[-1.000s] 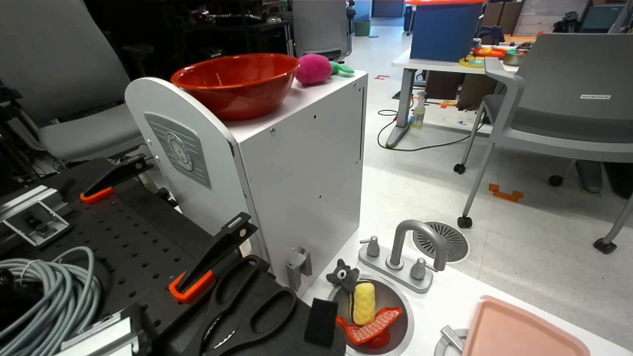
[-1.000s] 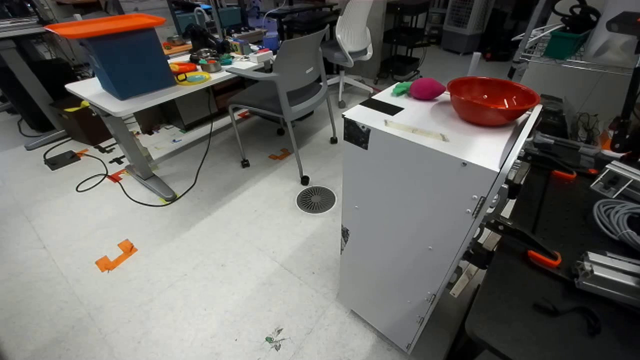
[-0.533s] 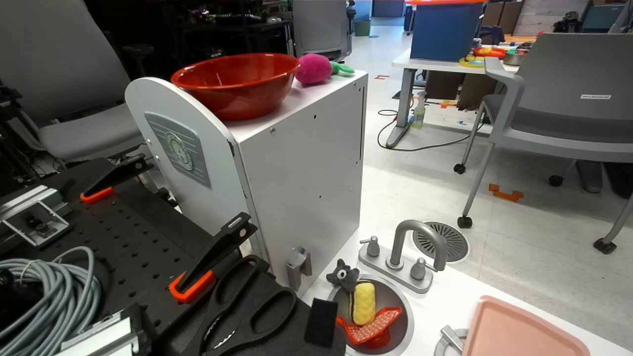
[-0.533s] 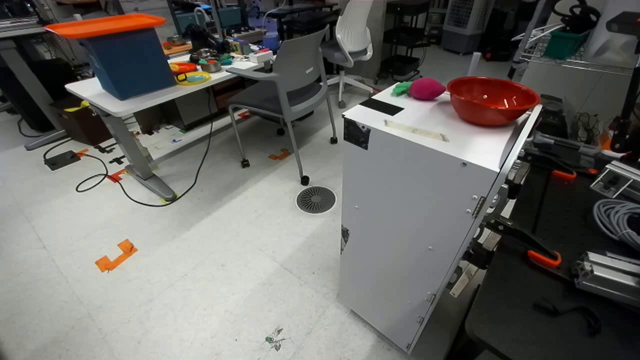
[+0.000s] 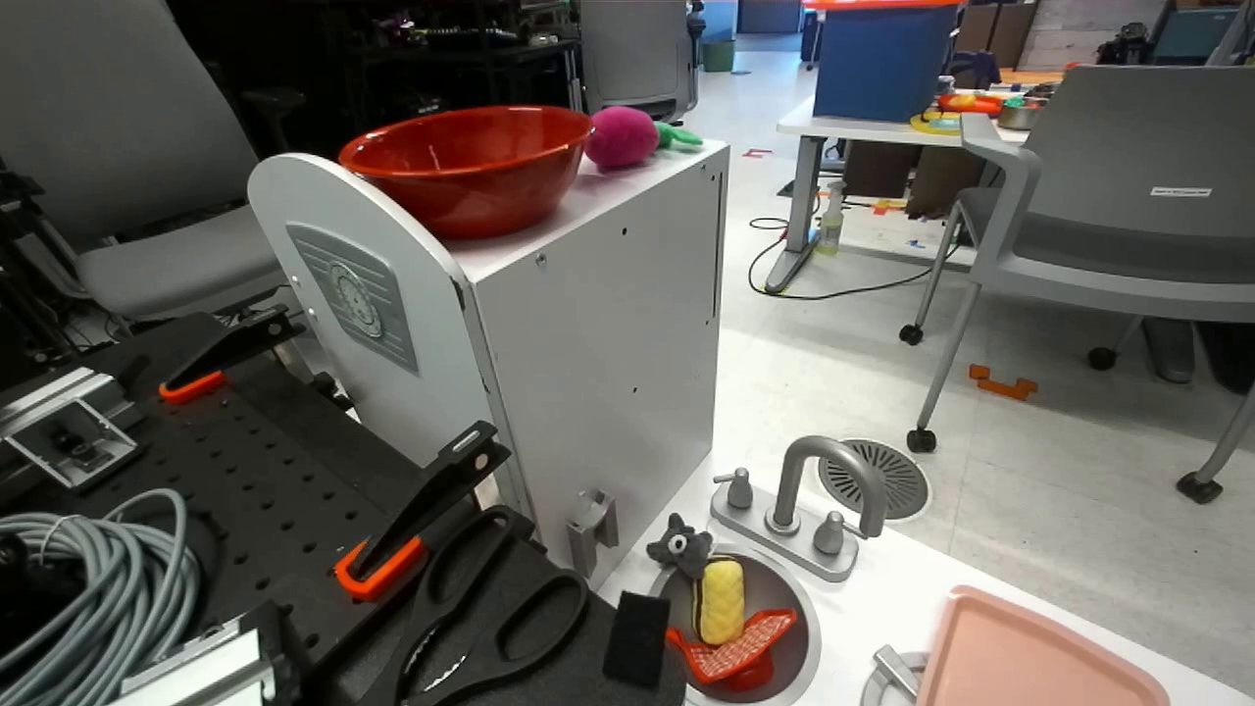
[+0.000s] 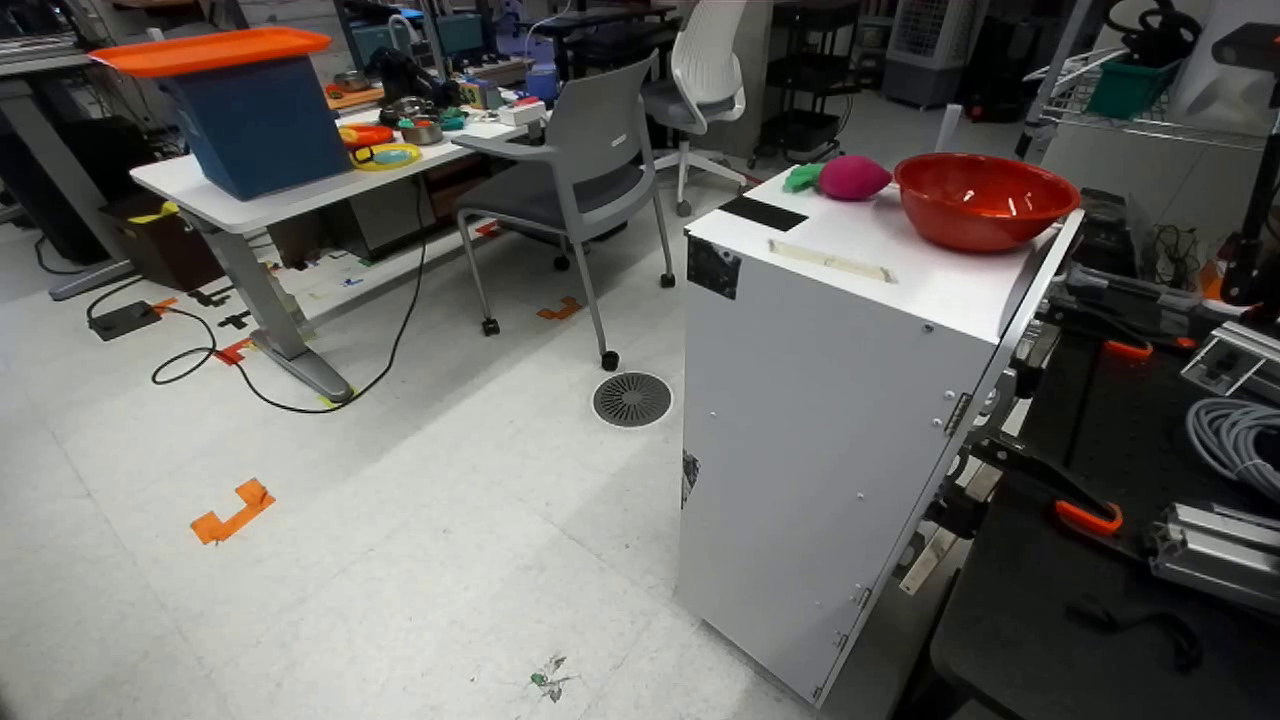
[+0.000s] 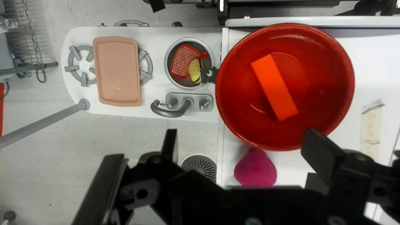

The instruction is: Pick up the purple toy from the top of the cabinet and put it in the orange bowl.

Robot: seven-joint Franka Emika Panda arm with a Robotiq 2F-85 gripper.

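Plump magenta toy (image 5: 622, 137), fuzzy-looking, lies atop white cabinet (image 6: 820, 430), just beside glossy red bowl (image 7: 232, 93). Body narrows to tip on bowl's side; green top (image 6: 803, 178) sticks out opposite end. Gripper (image 7: 241, 142), in wrist view, shows 2 jaws spread wide apart.

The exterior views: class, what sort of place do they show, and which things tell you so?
Probably a lab or workshop: in an exterior view, coiled grey cable lies on a perforated black board, with clamps at its edge.
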